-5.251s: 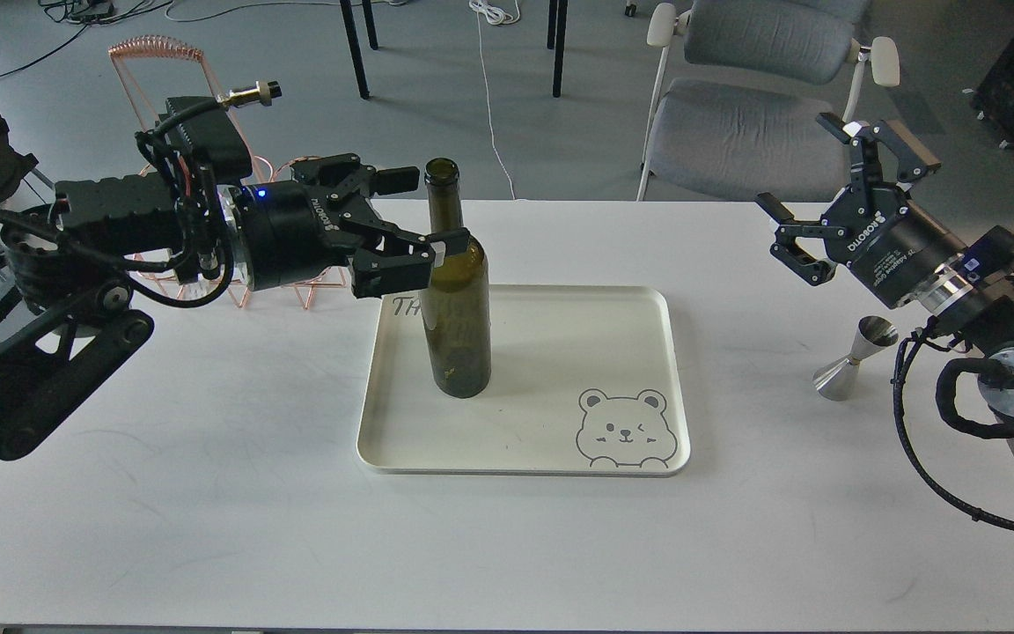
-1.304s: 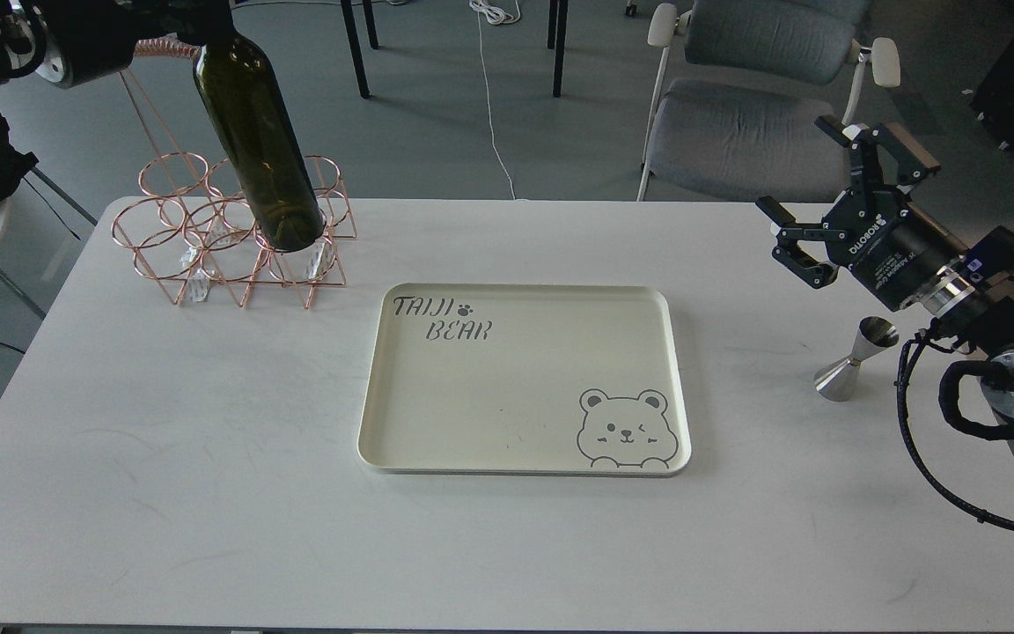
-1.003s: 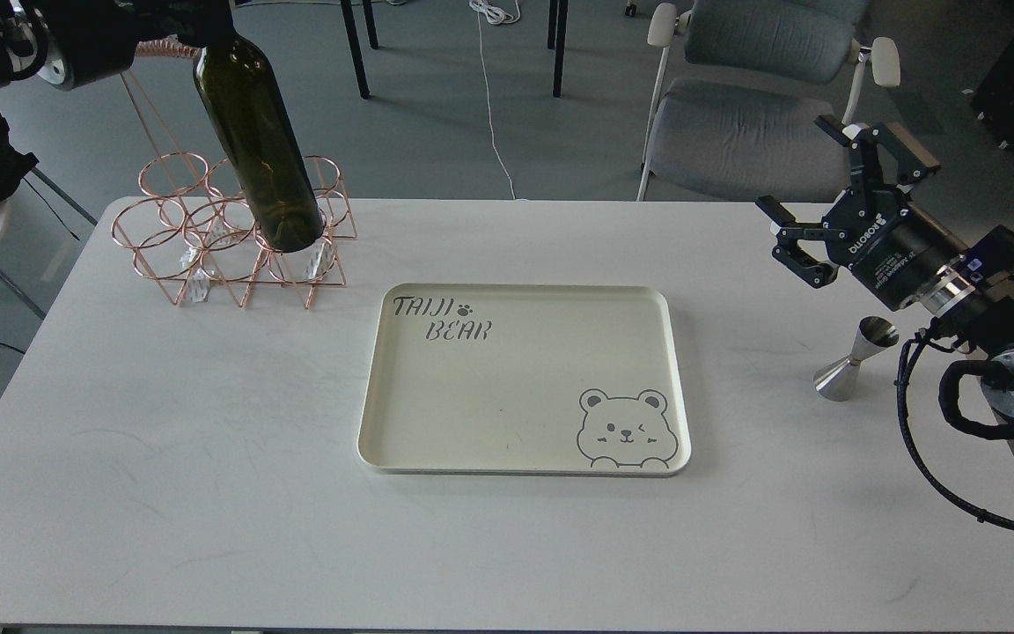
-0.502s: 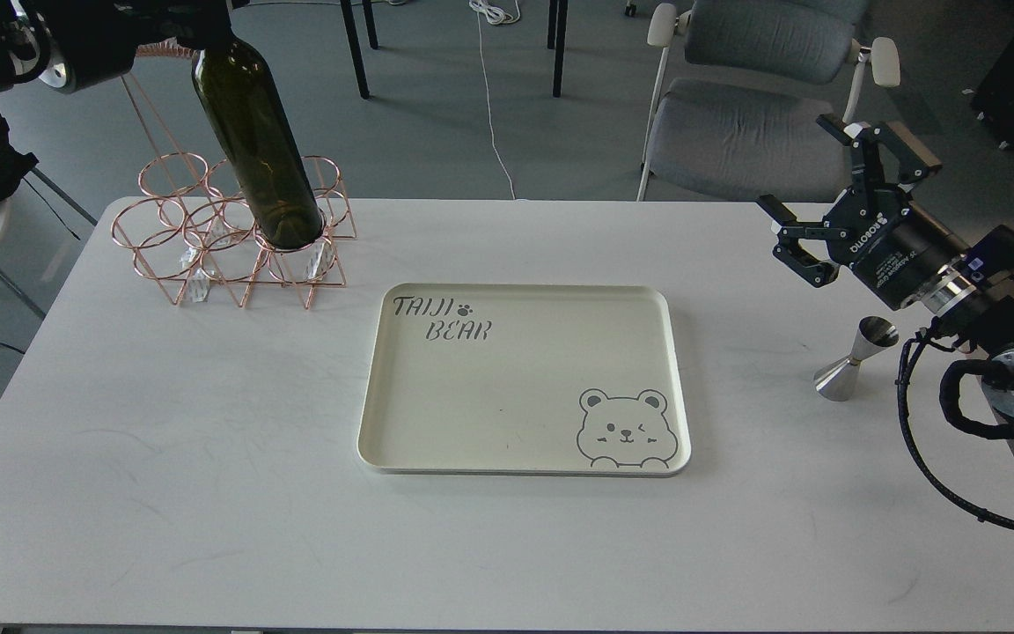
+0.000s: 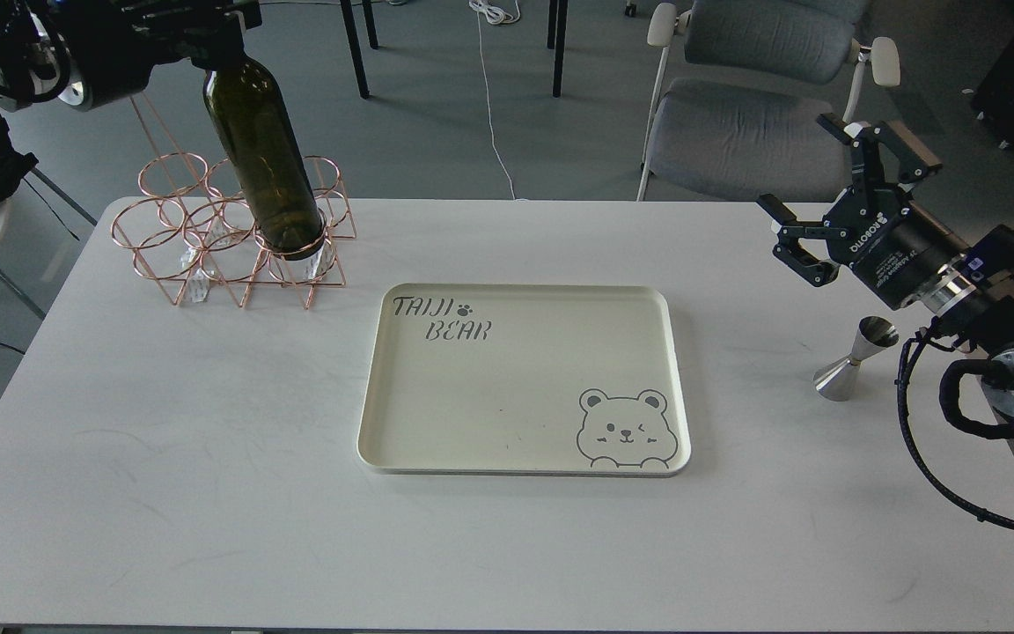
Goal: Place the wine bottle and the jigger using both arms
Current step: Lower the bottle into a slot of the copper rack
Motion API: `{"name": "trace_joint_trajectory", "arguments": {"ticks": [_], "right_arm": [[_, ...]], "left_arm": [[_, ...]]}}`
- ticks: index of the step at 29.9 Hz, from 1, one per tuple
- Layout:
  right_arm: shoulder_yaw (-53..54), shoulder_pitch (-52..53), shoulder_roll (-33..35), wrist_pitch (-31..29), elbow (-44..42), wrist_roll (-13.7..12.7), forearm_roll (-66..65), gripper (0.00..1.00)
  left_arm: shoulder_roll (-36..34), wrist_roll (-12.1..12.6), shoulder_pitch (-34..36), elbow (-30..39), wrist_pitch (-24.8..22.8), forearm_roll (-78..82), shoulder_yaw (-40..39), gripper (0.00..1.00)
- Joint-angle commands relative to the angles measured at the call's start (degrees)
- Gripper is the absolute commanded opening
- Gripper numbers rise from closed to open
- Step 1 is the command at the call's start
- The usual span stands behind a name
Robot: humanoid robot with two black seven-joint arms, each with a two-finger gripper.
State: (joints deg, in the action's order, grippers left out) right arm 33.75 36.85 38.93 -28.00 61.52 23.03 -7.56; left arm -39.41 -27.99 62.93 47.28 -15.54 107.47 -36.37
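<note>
The dark olive-green wine bottle (image 5: 268,167) hangs tilted at the upper left, its base inside the front-right ring of a copper wire rack (image 5: 227,231). My left gripper (image 5: 208,26) is shut on the bottle's neck at the top edge of the view; the neck is hidden by it. The steel jigger (image 5: 856,357) stands on the table at the right. My right gripper (image 5: 841,189) is open and empty, held above and behind the jigger.
A cream tray (image 5: 525,379) with a bear drawing and "TAIJI BEAR" lettering lies at the table's middle. A grey office chair (image 5: 753,97) stands behind the table (image 5: 208,458). My right arm's cables lie near the table's right edge.
Five seconds ago the bottle stood on the tray in my left gripper. It has since been carried to the rack, and in the last second its base sank a little into the ring. My right arm held still.
</note>
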Motion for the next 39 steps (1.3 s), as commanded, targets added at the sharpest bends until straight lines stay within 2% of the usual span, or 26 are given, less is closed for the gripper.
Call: {"name": "trace_joint_trajectory", "arguments": {"ticks": [1,18,32,35,39], "right_arm": [[0.0,0.1,0.0,0.0,0.0,0.0,0.0,0.99],[0.0,-0.2,0.0,0.0,0.0,0.0,0.0,0.99],[0.0,-0.4,0.2,0.0,0.2,0.0,0.0,0.99],[0.0,-0.4,0.2,0.0,0.2,0.0,0.0,0.99],[0.0,-0.4,0.2,0.0,0.2,0.0,0.0,0.99]], "left_arm": [[0.6,0.0,-1.0,0.0,1.1,0.0,0.8,0.10],[3.3,0.0,-4.1,-1.5,1.7,-0.1,1.7,0.18],[4.7,0.0,-4.3,-2.9,2.5,0.0,2.9,0.30],[4.7,0.0,-4.3,-2.9,2.5,0.0,2.9,0.37],[4.7,0.0,-4.2,-2.9,2.5,-0.1,2.9,0.61]]}}
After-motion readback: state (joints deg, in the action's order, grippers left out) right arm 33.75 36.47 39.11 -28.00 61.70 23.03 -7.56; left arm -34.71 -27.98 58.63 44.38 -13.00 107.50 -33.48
